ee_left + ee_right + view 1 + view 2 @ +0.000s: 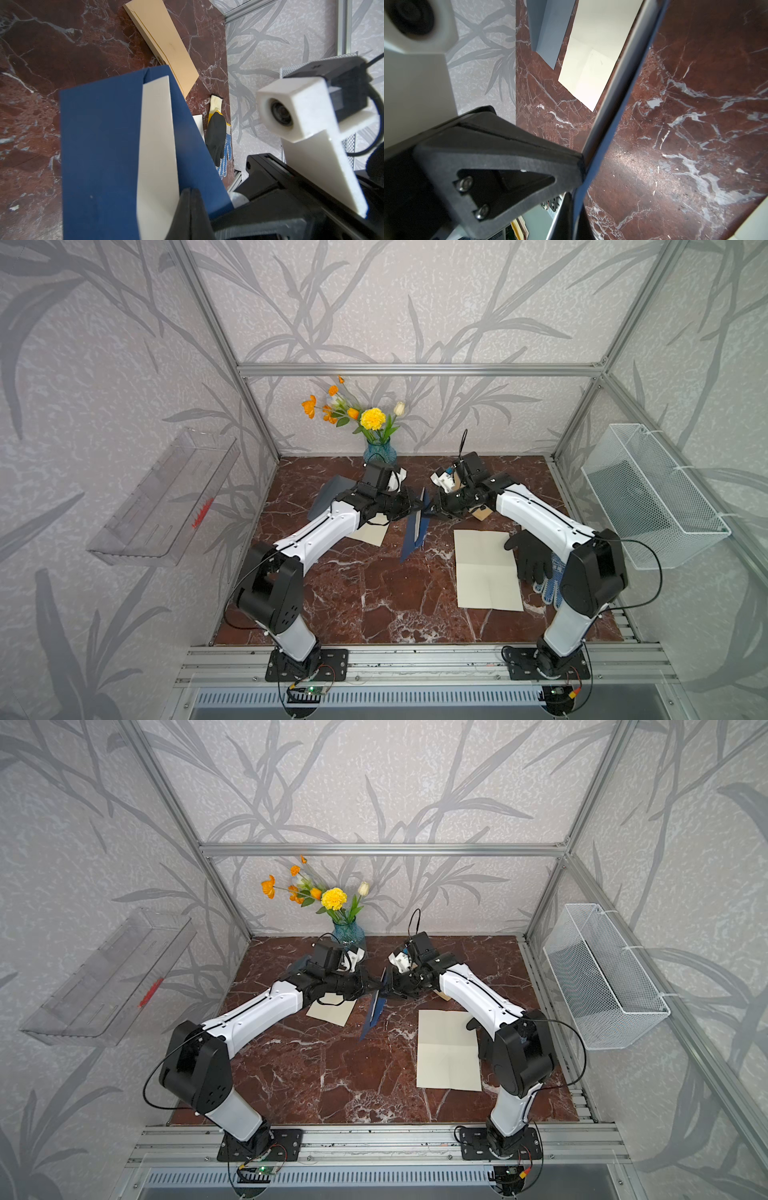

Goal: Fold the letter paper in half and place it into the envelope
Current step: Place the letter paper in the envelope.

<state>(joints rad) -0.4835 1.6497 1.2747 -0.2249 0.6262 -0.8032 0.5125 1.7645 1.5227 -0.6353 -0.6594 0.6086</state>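
The navy envelope (413, 531) (376, 1006) hangs on edge above the middle of the marble table, its low end toward the front. My left gripper (417, 512) (191, 199) and right gripper (432, 511) (575, 212) meet at its upper end from opposite sides. Both are shut on it. In the left wrist view a long cream strip, the letter paper (156, 145) by its look, sits between the envelope's (99, 145) two blue walls. The right wrist view shows the envelope (606, 141) edge-on, running between the fingers.
A smaller cream sheet (372, 533) lies under my left forearm, beside a grey envelope (328, 497). A large creased cream sheet (486, 568), a black glove (530, 556) and a tan envelope (166, 45) lie on the right. A flower vase (379, 452) stands at the back.
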